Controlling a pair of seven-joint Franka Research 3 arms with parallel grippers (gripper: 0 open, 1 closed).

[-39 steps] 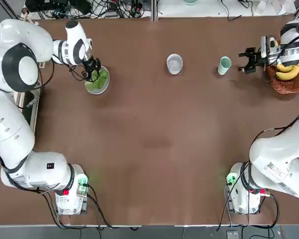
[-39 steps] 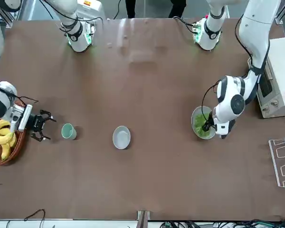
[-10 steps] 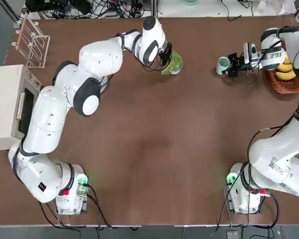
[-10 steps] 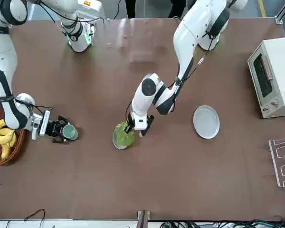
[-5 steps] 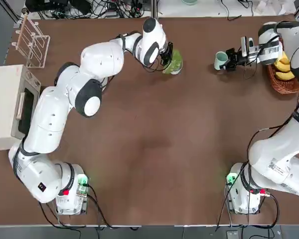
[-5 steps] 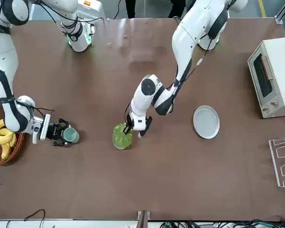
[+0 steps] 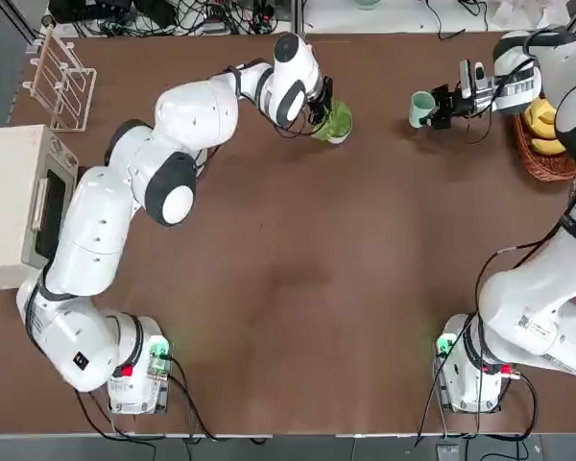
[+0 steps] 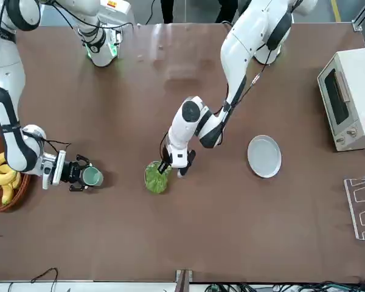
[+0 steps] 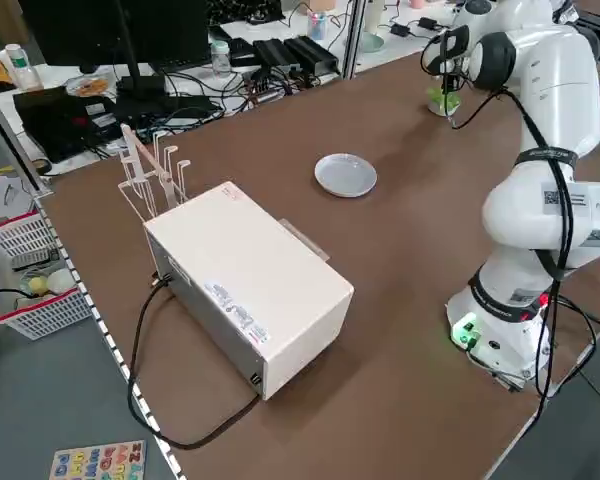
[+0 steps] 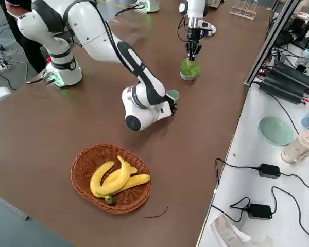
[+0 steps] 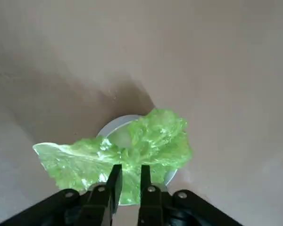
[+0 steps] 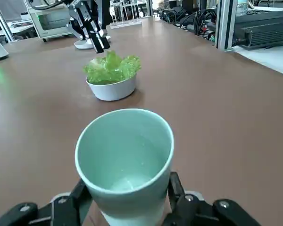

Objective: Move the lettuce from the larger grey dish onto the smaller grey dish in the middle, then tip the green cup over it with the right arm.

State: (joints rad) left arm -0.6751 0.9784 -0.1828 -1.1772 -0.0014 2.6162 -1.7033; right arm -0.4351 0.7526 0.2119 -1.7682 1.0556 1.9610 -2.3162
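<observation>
Left gripper [image 11: 129, 175] slightly parted, fingertips at the lettuce [image 11: 132, 150] lying in the smaller grey dish [image 8: 151, 185]. Right gripper [image 12: 127, 197] clamped on the green cup [image 12: 125, 162].

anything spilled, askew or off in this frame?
Nothing spilled or damaged. The lettuce sits in the smaller grey dish, leaves overhanging the rim, with the left gripper just above it. The right gripper holds the green cup upright. The larger grey dish lies bare.
</observation>
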